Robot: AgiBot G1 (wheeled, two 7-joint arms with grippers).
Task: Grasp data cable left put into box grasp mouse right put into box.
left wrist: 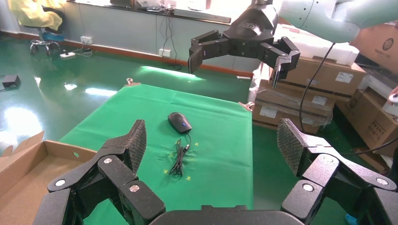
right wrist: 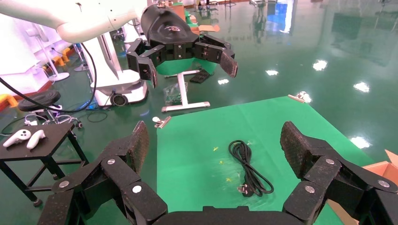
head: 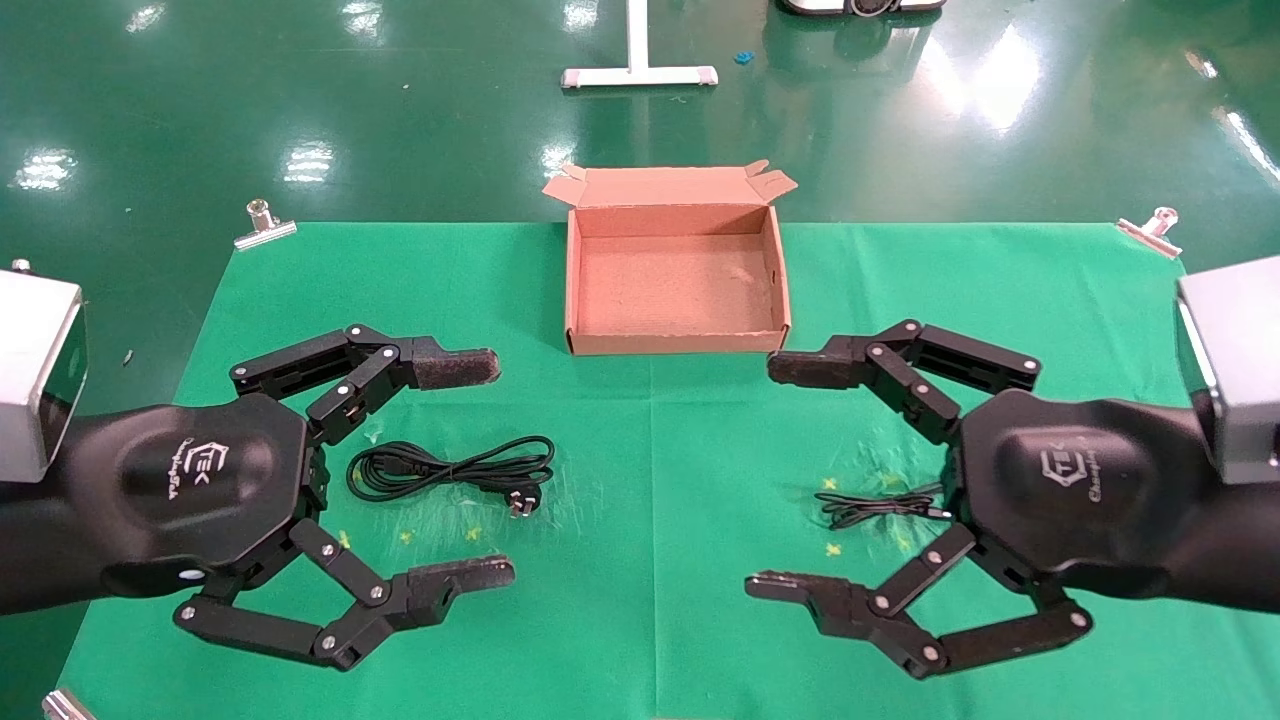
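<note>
The brown cardboard box (head: 676, 342) stands open and empty at the back centre of the green cloth, lid flap raised. The data cable (head: 450, 468), coiled thick black cord with a pronged plug, lies on the cloth left of centre. My left gripper (head: 478, 470) hovers above it, open and empty. The cable also shows in the right wrist view (right wrist: 248, 166). The mouse (left wrist: 179, 122) lies on the right side with its thin bundled cord (head: 875, 505); in the head view its body is hidden under my right gripper (head: 780, 477), which is open and empty above it.
The green cloth (head: 640, 420) is held by metal clips at its back corners (head: 265, 225) (head: 1150, 232). A white stand base (head: 640, 75) sits on the floor behind. Stacked cartons (left wrist: 328, 75) stand off the right side; a small black table (right wrist: 37, 140) stands off the left.
</note>
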